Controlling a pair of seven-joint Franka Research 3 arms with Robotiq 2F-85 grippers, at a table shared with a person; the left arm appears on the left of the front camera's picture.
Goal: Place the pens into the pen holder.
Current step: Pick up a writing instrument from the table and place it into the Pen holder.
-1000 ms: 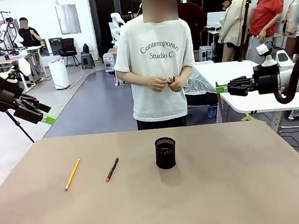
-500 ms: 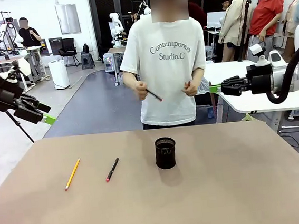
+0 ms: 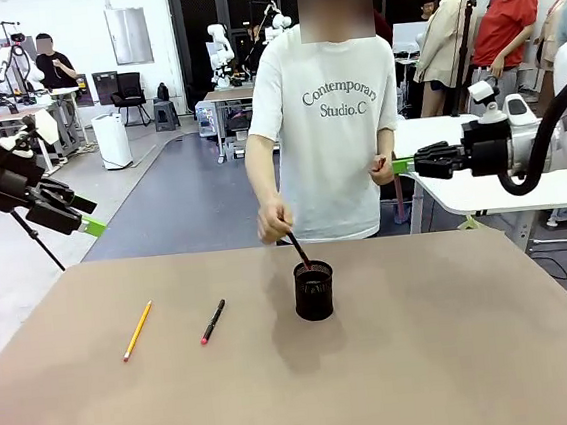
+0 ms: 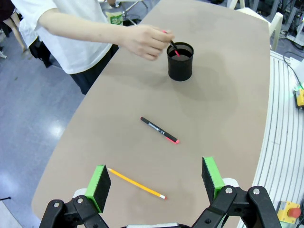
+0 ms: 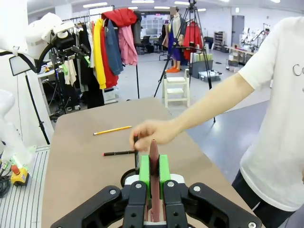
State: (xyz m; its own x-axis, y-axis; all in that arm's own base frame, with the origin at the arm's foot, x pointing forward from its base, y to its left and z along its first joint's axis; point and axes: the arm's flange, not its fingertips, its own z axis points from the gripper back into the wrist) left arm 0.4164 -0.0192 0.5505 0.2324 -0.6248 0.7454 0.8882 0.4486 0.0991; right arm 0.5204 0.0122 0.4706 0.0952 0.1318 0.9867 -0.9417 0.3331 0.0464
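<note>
Standing in a workshop, tan table (image 3: 458, 356) with pencil (image 3: 137, 331), pen (image 3: 213, 322), pen holder (image 3: 315, 295), left jaws wide, empty, right jaws closed.

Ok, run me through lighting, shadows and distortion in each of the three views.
Front view: even overhead light, only a soft shadow on the table in front of the pen holder. Left wrist view: the wide lens bows the table edge, and the blue floor carries a pale glare patch. Right wrist view: ceiling lights burn out to white; the pencil is sharp.
</note>
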